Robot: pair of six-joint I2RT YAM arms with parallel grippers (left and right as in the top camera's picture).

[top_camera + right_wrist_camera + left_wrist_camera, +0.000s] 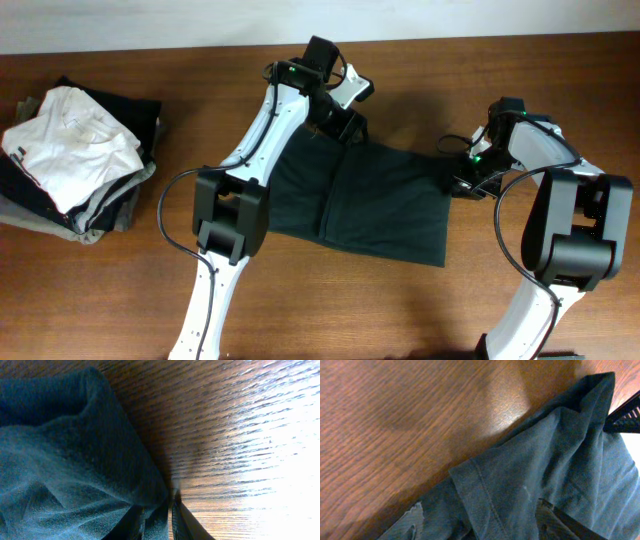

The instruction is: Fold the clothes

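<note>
Brown wood grain of the table (100, 300) fills the near edge of the overhead view, where I see the black and white bases of my left arm (225, 215) and right arm (570, 230) standing well apart. Between them, a little farther back, a dark green garment (390, 205) lies spread flat on the table, roughly rectangular, with a seam-like ridge near its middle where one layer lies over another. At the garment's right edge sits my right end effector (462, 178), low against the table. In its wrist view the two dark fingers (187, 527) are pressed close together at the bottom of the frame, pinching a bunched edge of the cloth, with bare, glare-lit wood to the right. Farther back, at the garment's far edge, my left end effector (335, 125) reaches down over the fabric. Its wrist view shows a stitched hem and a turned-over fold of the green cloth lying on the wood, with black finger parts (625, 419) at the right edge and the bottom. The fingers are spread partly open above the cloth, so this one is not gripping. Off to the far left, well apart from the garment, rests a pile of clothes (110, 205), dark and grey pieces topped by a crumpled white piece (70, 140).
</note>
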